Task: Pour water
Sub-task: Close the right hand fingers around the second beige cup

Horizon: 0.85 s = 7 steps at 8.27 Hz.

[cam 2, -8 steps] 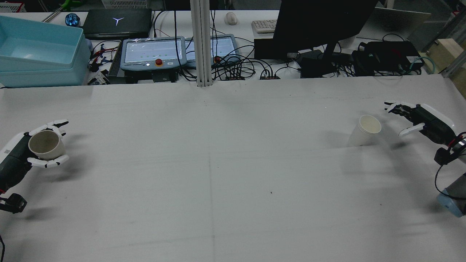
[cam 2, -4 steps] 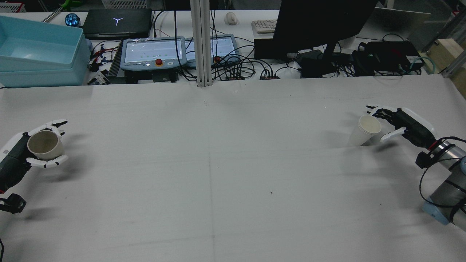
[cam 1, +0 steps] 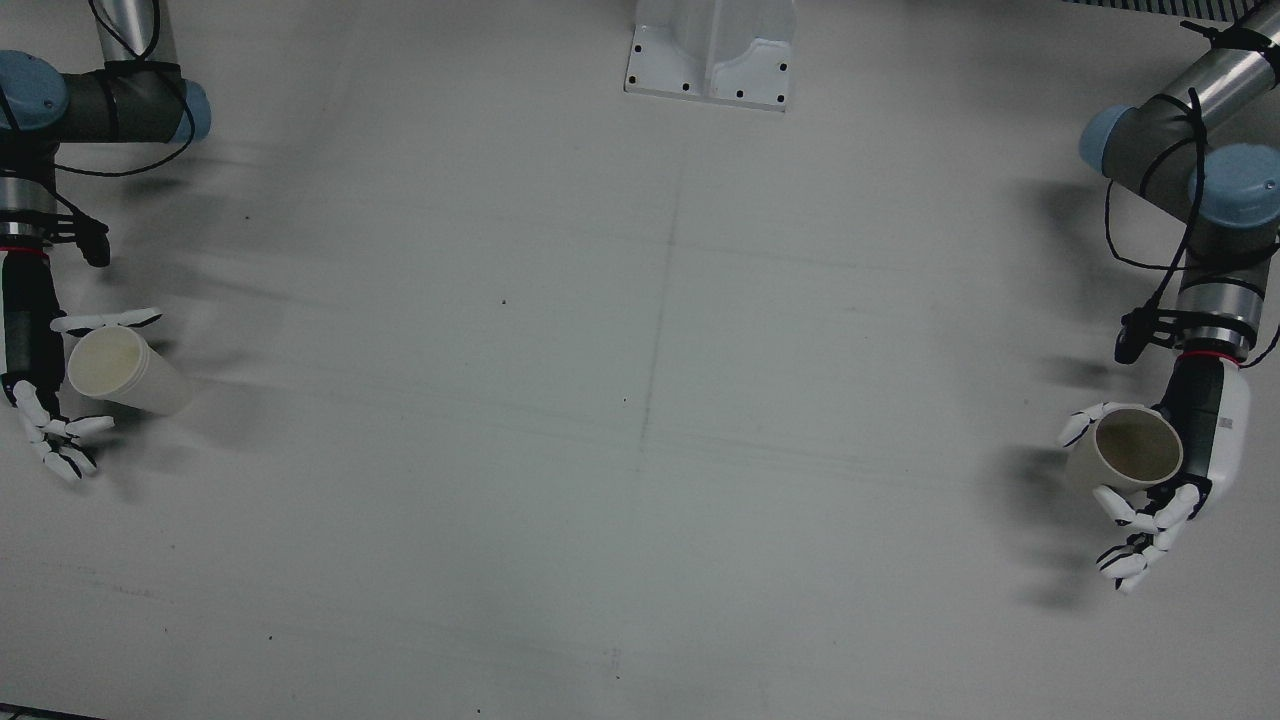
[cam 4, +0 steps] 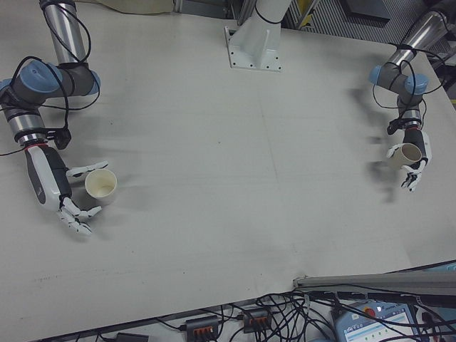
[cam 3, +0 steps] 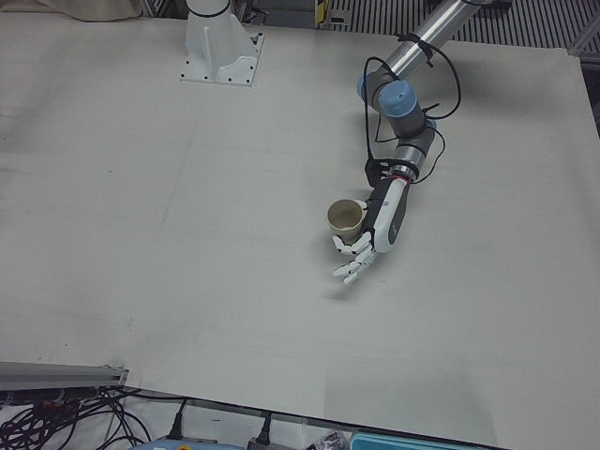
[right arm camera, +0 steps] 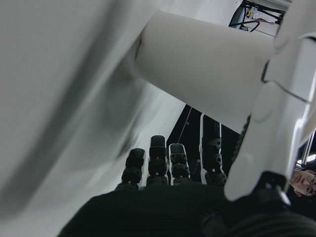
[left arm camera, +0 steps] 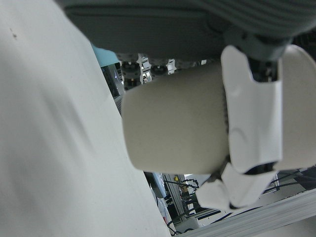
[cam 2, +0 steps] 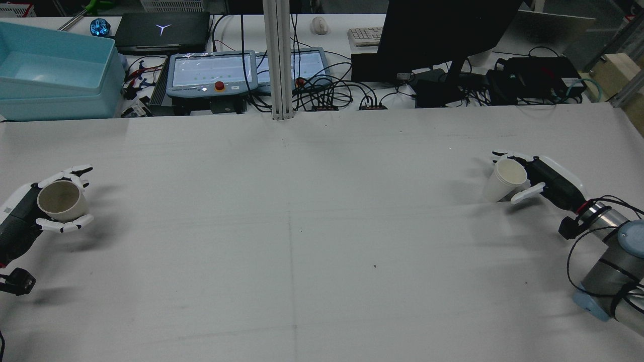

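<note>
A beige cup sits upright in my left hand, which is shut on it at the table's left side in the rear view, a shadow beneath. A white paper cup stands on the table at the right. My right hand is open around it, thumb on one side and fingers stretched out straight on the other. The right hand view shows the white cup close against the thumb.
Beyond the far table edge lie a light-blue bin, teach pendants, cables and a dark monitor. A white mounting post stands at the middle of the robot's side. The table is a wide grey sheet.
My right hand has moved in toward the white cup and now brackets it with thumb and fingers. The left hand with the beige cup has barely shifted.
</note>
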### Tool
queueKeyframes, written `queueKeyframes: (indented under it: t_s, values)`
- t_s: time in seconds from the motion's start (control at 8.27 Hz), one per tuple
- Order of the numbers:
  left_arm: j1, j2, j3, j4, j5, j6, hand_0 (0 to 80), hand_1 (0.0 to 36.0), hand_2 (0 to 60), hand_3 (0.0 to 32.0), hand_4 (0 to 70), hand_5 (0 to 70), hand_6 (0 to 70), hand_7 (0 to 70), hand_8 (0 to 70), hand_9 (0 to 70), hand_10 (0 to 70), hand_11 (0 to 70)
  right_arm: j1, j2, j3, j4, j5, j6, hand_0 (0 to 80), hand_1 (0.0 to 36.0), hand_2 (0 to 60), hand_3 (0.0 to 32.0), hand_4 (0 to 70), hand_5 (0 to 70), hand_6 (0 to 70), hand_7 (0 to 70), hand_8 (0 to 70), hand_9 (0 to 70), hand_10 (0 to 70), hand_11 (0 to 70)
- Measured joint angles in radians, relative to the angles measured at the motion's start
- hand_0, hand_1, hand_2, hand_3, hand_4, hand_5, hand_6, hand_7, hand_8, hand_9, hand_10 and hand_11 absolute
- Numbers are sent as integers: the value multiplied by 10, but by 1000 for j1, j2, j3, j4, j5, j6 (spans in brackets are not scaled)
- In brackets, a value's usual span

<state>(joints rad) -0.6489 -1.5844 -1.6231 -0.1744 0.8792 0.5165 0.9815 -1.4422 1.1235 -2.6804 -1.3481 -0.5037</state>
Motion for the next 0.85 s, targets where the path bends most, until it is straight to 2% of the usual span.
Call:
queueKeyframes:
  t_s: [0.12,0.6,0.73,0.85]
  values:
    - [0,0,0,-1,0,0,586,342,600,0,700,700,147,200,125,104,129,203,-9,0,5,-1,10,0,572,119,0,0,231,414,89,179,171,172,88,141]
    - [1,3,1,-12,-1,0,586,340,600,0,700,700,147,199,125,104,128,203,-31,17,24,-3,25,-18,578,129,0,0,298,425,108,201,179,184,94,149]
    - [1,5,2,-15,-1,1,585,338,600,0,700,700,148,199,125,104,128,202,-40,24,24,-3,37,-25,590,141,0,0,435,423,119,235,204,211,113,173]
    - [1,7,3,-18,-1,1,586,335,600,0,700,700,147,199,125,103,128,202,-53,28,26,-4,56,-29,635,127,0,0,700,492,157,304,234,240,146,210]
